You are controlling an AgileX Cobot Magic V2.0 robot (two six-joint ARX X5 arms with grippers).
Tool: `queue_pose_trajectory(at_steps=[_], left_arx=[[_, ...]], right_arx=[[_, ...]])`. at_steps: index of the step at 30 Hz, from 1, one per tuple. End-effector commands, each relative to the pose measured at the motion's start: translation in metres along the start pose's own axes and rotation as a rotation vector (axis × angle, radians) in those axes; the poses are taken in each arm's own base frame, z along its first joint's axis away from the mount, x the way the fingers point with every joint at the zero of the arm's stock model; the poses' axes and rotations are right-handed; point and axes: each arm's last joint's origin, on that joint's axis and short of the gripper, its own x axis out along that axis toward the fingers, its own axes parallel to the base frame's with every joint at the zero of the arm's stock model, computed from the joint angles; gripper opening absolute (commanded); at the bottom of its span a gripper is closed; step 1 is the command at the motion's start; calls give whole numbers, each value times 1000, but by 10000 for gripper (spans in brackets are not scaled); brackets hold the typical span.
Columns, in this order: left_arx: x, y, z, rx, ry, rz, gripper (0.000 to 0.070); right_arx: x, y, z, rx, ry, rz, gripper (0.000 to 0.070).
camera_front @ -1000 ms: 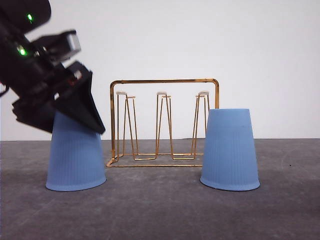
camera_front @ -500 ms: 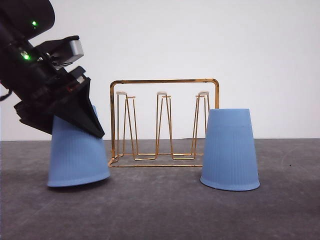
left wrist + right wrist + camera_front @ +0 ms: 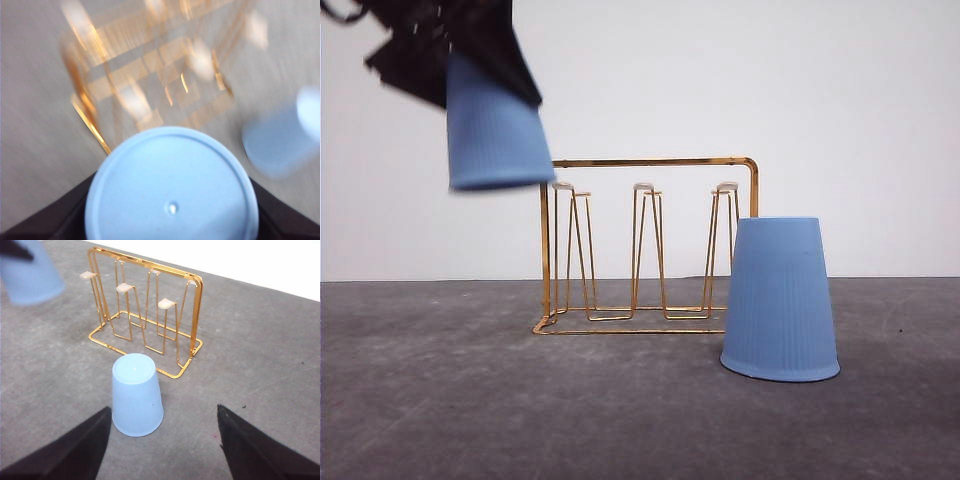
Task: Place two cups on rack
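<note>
Our left end effector point(image 3: 470, 60) grips a lifted cup point(image 3: 498, 135); we should level it over the rack's point(image 3: 645, 245) nearest prong point(image 3: 563, 187) before lowering. Right end effector point(image 3: 162, 440) gapes.

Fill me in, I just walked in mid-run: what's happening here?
The left claw holds one blue cup upside down in the air, up beside the left end of the gold rack, near the top of its prongs. The other cup stands upside down on the table, in front of the rack's right end. The right claw is open and is held off to the side of that cup without touching it. No cup is on the rack yet.
</note>
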Motion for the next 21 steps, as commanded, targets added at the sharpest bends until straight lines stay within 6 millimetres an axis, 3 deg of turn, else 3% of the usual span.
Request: queue_pose_trajectory(at_steps=[1,5,10,21], left_arx=[[-4,-1,13,-1,-56,23,261],[-6,0,25,20,-159,40,261],[6,3,29,8,-193,41,261],[68,14,14,-16,-72,27,264]], right_arx=[[-1,0,3,-16,-13,-1,430],[-1,0,3,-16,-14,-1,429],[-1,0,4,-18,-21,-2,430],[-1,0,4,-20,-28,-3,430]])
